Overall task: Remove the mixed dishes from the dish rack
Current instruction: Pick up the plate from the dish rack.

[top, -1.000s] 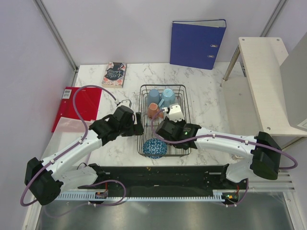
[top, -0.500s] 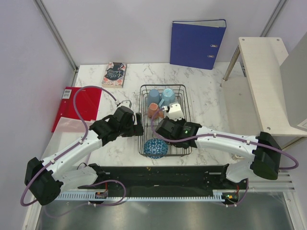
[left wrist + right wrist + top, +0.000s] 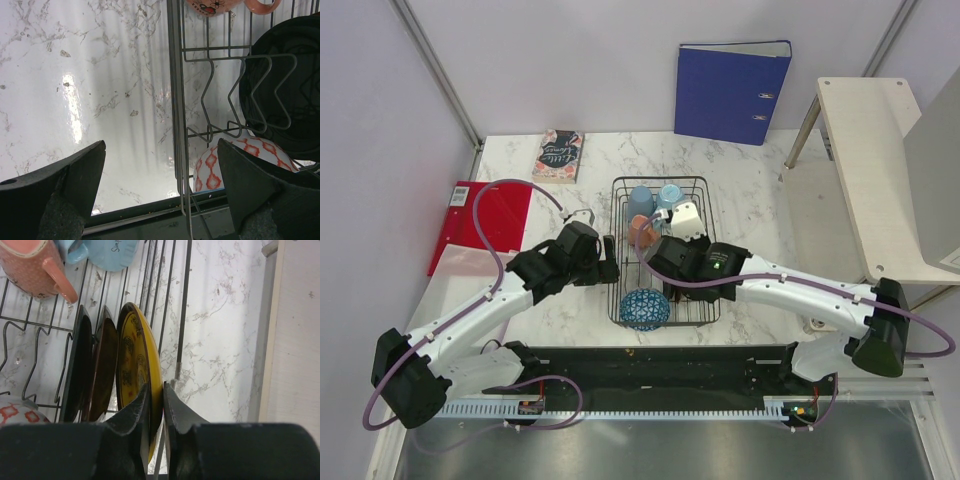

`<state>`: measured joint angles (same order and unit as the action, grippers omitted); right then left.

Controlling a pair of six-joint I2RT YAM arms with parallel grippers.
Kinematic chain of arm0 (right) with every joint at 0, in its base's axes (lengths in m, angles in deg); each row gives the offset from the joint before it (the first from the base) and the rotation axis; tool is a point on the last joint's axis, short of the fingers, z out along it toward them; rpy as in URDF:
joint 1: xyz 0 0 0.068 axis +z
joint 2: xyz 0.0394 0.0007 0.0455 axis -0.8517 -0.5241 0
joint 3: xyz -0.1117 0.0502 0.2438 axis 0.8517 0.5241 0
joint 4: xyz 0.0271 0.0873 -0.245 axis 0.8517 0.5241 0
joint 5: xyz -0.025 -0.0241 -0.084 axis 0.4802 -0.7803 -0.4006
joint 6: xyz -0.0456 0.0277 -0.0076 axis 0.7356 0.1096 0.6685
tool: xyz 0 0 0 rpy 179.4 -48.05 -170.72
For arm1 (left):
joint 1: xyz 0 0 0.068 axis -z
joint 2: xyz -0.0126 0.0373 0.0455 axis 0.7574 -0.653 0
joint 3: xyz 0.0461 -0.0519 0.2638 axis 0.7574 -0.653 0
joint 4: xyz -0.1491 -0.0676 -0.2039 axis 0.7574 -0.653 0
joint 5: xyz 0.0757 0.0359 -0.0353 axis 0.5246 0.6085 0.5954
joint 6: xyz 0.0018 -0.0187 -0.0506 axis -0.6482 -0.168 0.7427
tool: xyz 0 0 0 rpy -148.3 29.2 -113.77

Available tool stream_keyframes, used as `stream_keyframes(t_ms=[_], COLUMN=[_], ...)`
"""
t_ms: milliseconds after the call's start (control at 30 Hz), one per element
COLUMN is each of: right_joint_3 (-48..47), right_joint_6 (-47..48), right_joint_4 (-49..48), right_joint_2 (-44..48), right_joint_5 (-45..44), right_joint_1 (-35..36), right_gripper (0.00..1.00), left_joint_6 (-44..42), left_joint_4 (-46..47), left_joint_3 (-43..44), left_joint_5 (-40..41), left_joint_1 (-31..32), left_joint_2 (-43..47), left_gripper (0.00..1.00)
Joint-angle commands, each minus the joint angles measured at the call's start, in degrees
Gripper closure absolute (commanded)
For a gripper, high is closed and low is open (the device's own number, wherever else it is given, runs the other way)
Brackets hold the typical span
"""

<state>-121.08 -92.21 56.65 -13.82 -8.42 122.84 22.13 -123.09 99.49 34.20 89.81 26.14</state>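
Observation:
The black wire dish rack [image 3: 617, 215] holds two blue mugs [image 3: 655, 199] and a salmon cup at its far end, and a blue net-patterned bowl [image 3: 644, 308] at its near end. In the right wrist view my right gripper [image 3: 156, 402] is shut on the rim of the yellow plate [image 3: 135, 360], which stands on edge beside two dark dishes [image 3: 84, 365]; my arm hides the plate in the top view. My left gripper [image 3: 161, 145] is open and empty, straddling the rack's left wall [image 3: 175, 100], with the bowl [image 3: 235, 157] by its right finger.
A red folder [image 3: 485, 222] lies left of the rack and a book [image 3: 558, 155] at the back left. A blue binder [image 3: 730, 92] stands at the back. A white side table [image 3: 875, 150] stands to the right. A black rail [image 3: 660, 362] runs along the near edge.
My right wrist has risen a little, still inside the rack. The left arm has not moved.

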Motion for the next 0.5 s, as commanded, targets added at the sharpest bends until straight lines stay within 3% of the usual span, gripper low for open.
stream_keyframes(t_ms=[0, 467], right_joint_3=[-4.1, -6.47], right_joint_6=[2.0, 0.95], right_joint_4=[3.45, 4.68], right_joint_2=[2.68, 8.04], right_joint_5=[-0.99, 2.97], right_joint_1=[0.86, 0.86], right_gripper=[1.0, 1.0], left_joint_6=[1.75, 2.37], left_joint_4=[1.55, 1.55], left_joint_3=[0.33, 0.51], left_joint_5=[0.07, -0.54], left_joint_1=[-0.06, -0.06], left_joint_2=[0.96, 1.22], left_gripper=[0.01, 0.01])
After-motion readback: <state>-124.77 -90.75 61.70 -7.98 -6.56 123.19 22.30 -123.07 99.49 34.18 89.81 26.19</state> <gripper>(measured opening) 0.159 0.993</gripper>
